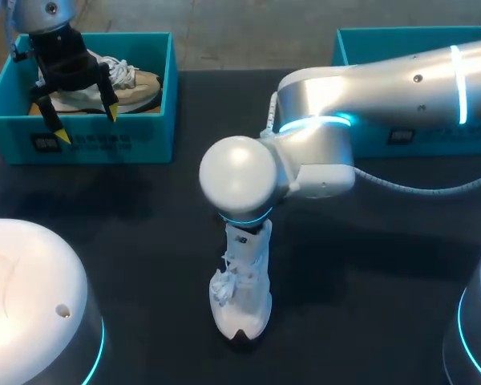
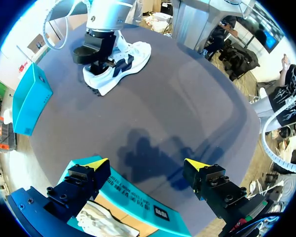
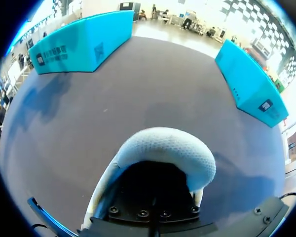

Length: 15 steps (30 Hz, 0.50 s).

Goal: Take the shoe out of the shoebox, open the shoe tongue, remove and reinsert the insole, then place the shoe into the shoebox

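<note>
A white shoe [image 1: 242, 297] stands on the dark table near the front middle, toe toward the front edge. My right arm [image 1: 321, 128] reaches in over it, and its gripper [image 2: 102, 66] goes down into the shoe's opening, fingertips hidden inside. In the right wrist view the shoe's mesh heel collar [image 3: 167, 148] curves just ahead of the gripper. My left gripper [image 1: 86, 122] hangs open above the teal shoebox [image 1: 88, 144] at the back left. That box holds a beige and white shoe [image 1: 132, 84]. The left gripper [image 2: 147, 165] has nothing between its yellow tips, with the box wall [image 2: 138, 202] beneath them.
A second teal shoebox [image 1: 361, 48] stands at the back right, partly behind my right arm. Both boxes [image 3: 79, 42] [image 3: 249, 81] lie ahead of the right gripper across bare dark tabletop.
</note>
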Each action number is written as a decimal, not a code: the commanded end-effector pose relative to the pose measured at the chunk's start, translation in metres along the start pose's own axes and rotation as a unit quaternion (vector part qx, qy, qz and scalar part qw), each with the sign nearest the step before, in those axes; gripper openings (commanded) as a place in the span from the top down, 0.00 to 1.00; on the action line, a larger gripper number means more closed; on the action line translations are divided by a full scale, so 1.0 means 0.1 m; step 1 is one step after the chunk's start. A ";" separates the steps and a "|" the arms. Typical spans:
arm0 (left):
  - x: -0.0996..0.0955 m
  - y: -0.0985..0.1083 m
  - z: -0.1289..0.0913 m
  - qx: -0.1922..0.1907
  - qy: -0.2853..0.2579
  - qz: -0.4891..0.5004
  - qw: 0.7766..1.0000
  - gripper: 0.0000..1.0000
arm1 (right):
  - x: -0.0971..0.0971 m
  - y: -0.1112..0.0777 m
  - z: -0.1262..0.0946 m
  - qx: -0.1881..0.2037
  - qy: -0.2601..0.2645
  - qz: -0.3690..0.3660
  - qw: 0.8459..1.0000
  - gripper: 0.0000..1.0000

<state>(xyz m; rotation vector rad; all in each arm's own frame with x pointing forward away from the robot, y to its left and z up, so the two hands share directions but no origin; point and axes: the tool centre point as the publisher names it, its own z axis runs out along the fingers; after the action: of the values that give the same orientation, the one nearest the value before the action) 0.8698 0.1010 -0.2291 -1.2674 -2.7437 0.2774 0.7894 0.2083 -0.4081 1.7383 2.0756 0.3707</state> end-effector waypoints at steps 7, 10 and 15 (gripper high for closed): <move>0.00 0.00 0.00 -0.001 0.001 0.000 1.000 0.00 | 0.05 -0.43 -0.04 0.031 0.042 0.228 0.972 1.00; 0.00 0.00 0.00 -0.001 0.001 0.000 1.000 0.00 | 0.09 -0.52 -0.12 0.051 0.035 0.232 0.971 1.00; 0.00 0.00 0.00 -0.001 0.001 0.000 1.000 0.00 | 0.13 -0.66 -0.21 0.080 0.027 0.235 0.968 1.00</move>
<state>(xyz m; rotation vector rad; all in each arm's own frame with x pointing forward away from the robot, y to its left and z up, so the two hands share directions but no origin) 0.8698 0.1009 -0.2291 -1.2674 -2.7437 0.2774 0.7514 0.2069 -0.4070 1.9941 2.1055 0.3535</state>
